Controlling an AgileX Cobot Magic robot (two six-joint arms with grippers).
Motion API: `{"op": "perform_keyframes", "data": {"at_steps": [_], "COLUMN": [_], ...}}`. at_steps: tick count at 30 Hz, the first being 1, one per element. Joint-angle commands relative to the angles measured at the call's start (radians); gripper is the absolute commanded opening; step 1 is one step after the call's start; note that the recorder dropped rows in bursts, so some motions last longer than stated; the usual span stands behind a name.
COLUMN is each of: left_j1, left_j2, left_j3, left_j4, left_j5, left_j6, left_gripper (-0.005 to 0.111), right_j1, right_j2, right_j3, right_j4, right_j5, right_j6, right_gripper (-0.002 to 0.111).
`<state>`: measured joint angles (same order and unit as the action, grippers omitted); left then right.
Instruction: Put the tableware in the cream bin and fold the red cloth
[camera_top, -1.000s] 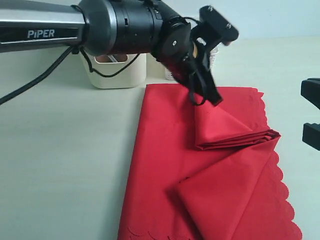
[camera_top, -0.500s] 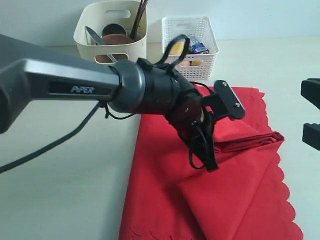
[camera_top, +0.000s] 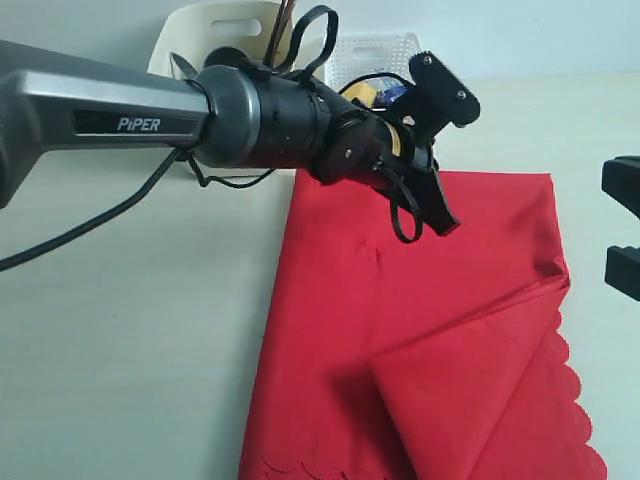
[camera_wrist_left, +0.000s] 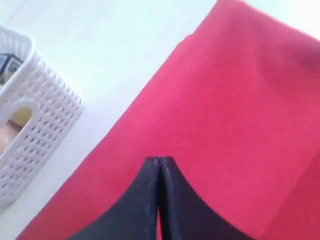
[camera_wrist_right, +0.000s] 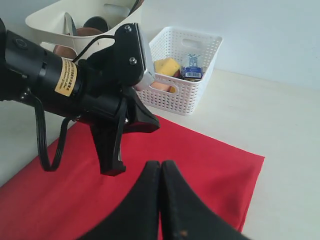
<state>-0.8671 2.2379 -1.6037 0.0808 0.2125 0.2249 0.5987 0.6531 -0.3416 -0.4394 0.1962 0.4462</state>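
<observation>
Above the large plain bright-red fabric cloth (camera_top: 400, 330), left fingers (camera_wrist_left: 142, 200) sit pressed together, empty; right fingers (camera_wrist_right: 142, 200) too. Soft, limp, light stuff, I reckon: pinch its scalloped edge (camera_top: 565, 370).

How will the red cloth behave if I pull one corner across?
Probably floppy: the red cloth drapes in soft creases where its lower flap is folded over. It looks thin and light, so a pinched corner would likely lift alone and the rest trail. On the smooth table it may slide rather than stay put.
</observation>
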Motion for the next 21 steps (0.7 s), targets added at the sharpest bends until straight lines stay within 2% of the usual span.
{"op": "perform_keyframes", "data": {"at_steps": [1,8,17,21], "left_j1": [-0.011,-0.116,-0.355,-0.427], "left_j2": [-0.018,-0.028,-0.051,-0.088], "left_j3": [-0.004,0.044,0.074,0.08], "left_j4": [-0.007,-0.016,-0.088,-0.091], "left_j5": [0.181,0.412,0.505,0.523], "left_j6": [-0.01,0.032,0.09,0.088], "left_gripper": [0.001,0.001,0.001,0.001], "right_j1": [-0.002,-0.002,-0.002,-0.002], "right_j2": [0.001,0.001,0.001,0.001], "right_j3": [0.005,0.005,0.005,0.005], "right_j4": [-0.009,-0.009,-0.009,-0.016], "right_j5": [-0.011,-0.012,-0.007,-0.007], "right_j6": [0.0,0.0,0.0,0.0], "right_gripper": [0.0,0.0,0.0,0.0]}}
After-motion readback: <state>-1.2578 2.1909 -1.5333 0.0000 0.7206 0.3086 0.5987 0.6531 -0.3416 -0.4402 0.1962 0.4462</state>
